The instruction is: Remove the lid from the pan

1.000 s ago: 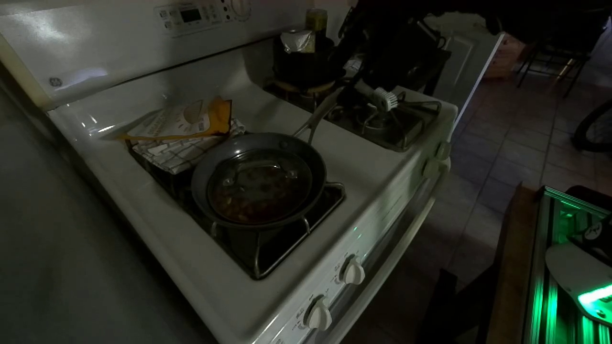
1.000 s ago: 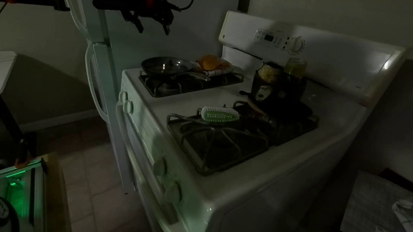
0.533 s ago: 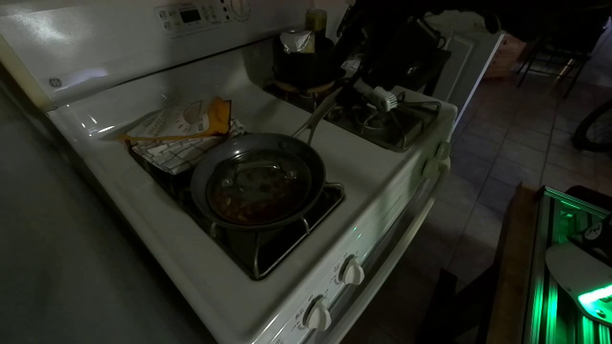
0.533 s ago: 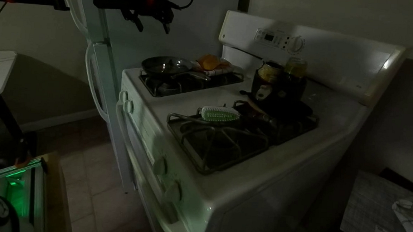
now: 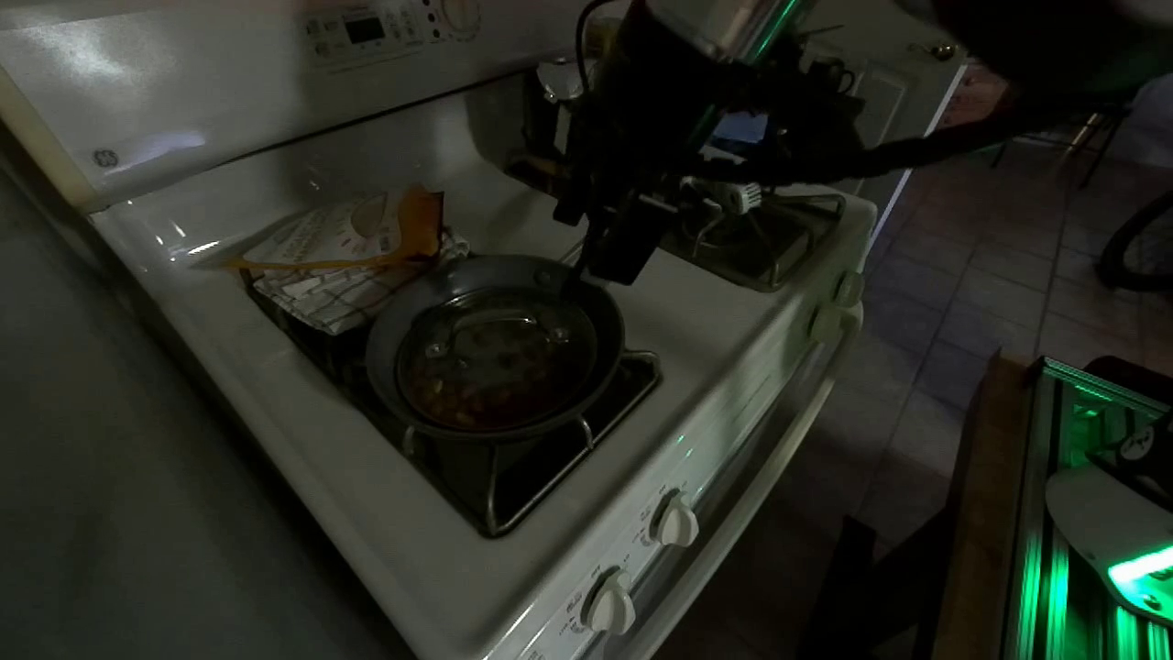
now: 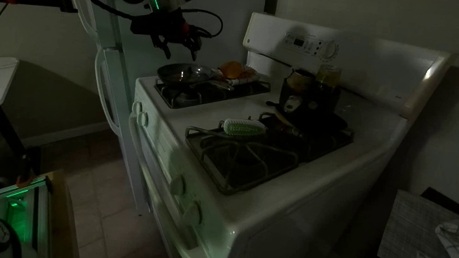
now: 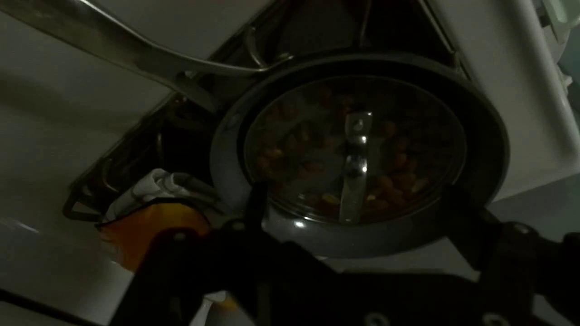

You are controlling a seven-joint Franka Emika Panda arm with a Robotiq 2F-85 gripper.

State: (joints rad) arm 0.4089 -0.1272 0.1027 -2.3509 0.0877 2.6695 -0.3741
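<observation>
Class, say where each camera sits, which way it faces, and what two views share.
An exterior view: high at the frying pan end, looking down across the gas stove; shows arm, jaws, base.
An exterior view: at the scrub brush end, facing the frying pan; shows arm, open jaws, base.
Wrist view: above the glass lid, facing down; shows spread jaws.
Both exterior views share the frying pan and scrub brush.

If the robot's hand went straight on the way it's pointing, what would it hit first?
Probably the lid in the pan: the open hand points down at it, handle appearing between its fingers. Depth is unclear; the pan itself might come first.
</observation>
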